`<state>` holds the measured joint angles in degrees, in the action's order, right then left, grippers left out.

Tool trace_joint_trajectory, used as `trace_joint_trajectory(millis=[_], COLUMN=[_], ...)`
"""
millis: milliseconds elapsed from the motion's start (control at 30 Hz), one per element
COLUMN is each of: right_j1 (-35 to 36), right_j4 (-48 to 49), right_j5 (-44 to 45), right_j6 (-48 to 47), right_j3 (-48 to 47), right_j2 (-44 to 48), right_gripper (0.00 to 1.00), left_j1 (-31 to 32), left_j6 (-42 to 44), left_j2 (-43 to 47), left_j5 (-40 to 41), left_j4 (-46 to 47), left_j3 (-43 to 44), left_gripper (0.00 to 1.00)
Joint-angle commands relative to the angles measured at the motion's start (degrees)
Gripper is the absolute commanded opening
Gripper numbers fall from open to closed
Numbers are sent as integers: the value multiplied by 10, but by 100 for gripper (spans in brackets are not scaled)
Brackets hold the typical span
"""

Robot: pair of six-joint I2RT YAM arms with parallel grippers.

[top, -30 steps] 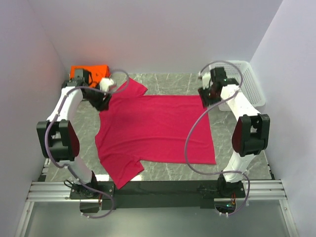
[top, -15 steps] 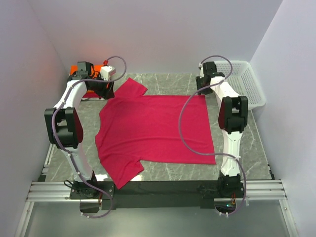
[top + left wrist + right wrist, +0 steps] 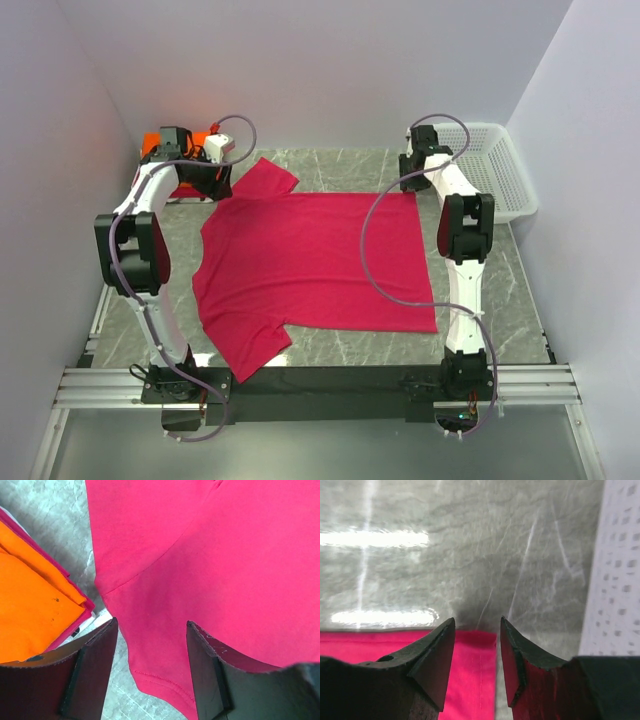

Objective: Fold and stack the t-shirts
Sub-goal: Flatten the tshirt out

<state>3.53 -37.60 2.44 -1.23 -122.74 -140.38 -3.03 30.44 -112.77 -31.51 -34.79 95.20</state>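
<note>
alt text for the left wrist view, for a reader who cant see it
The open left pincer is poised over the sleeve and shoulder of a crimson-pink t-shirt lying flat on a grey marble table. A folded orange t-shirt sits at the left edge of the view.

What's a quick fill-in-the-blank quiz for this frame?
1. The folded tee beside the left gripper is ___.
2. The basket stands nearest the ___ arm.
3. The right gripper hangs over a ___ of the pink shirt.
4. Both grippers' jaws stand ___.
Missing: orange; right; corner; open.
</note>
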Motion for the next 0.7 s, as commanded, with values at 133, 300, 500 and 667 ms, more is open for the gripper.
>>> trace_joint_trajectory(millis=[133,300,500,667], right_j1=[-12,-13,-13,-13], right_j4=[-39,-34,-33,-5], right_j5=[-18,-36,-48,-53], right_j6=[10,6,-2,3], right_j3=[-22,-22,-19,7], right_j2=[-26,-25,-22,0], right_gripper=[48,24,0,0], left_j1=[0,0,10,26], left_j6=[-35,-78,-98,-84], left_j2=[-35,-106,-190,-206], left_j5=[29,50,73,86], left_j4=[38,52,60,118], left_j3=[52,126,220,209], left_gripper=[65,64,60,61])
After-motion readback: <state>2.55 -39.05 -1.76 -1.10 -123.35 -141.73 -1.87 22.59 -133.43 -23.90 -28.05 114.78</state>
